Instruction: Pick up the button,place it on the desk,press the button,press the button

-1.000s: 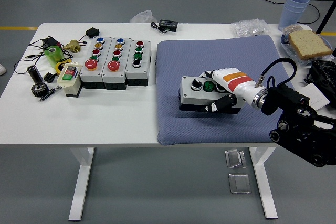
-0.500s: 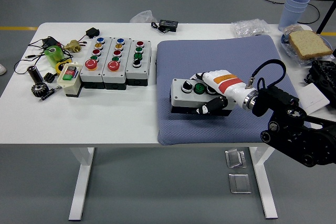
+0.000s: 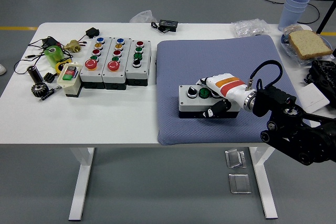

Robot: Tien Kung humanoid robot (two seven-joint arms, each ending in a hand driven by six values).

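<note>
A grey button box [image 3: 193, 99] with a black-and-white knob and a green button on top lies on the blue-grey mat [image 3: 220, 61], near its front edge. My right hand [image 3: 218, 98], white with an orange stripe, is shut on the box's right end, fingers over the top and thumb at the front side. The box rests flat on the mat. My left arm is out of view.
Three more button boxes [image 3: 116, 61] stand side by side at the table's left middle. A small yellow switch box [image 3: 69, 75], a green roll, cables and small parts lie at the far left. Bread [image 3: 308, 43], blue cups [image 3: 295, 7] and a plastic bag [image 3: 250, 27] are at the back right.
My right hand carried the button box first left and toward the near edge, then slightly back right, and lowered it flat onto the mat, still holding it.
</note>
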